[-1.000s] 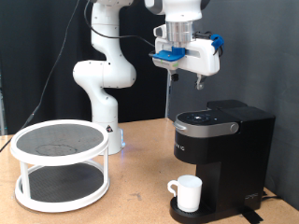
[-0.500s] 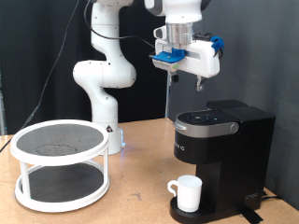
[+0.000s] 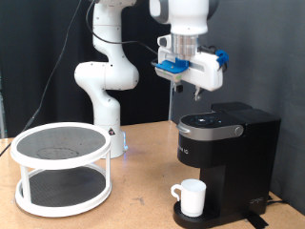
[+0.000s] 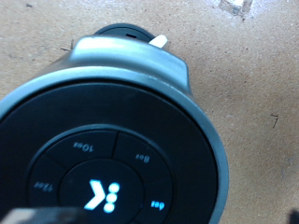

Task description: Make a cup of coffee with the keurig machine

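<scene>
The black keurig machine (image 3: 229,143) stands at the exterior view's right with its lid down. The white cup (image 3: 192,197) stands on its drip tray under the spout, handle towards the exterior view's left. My gripper (image 3: 195,93) hangs in the air a short way above the machine's top panel, holding nothing that shows. In the wrist view the round top panel (image 4: 103,177) fills the picture, with lit blue button marks. A small white sliver (image 4: 159,41) shows past the machine's edge. A blurred dark fingertip (image 4: 37,217) sits at the picture's edge.
A white round two-tier wire stand (image 3: 62,167) stands on the wooden table (image 3: 133,205) at the exterior view's left. The arm's white base (image 3: 107,124) rises behind it. A dark curtain hangs behind the machine.
The gripper has come down a little, closer over the machine's top panel. The cup and the machine have not moved.
</scene>
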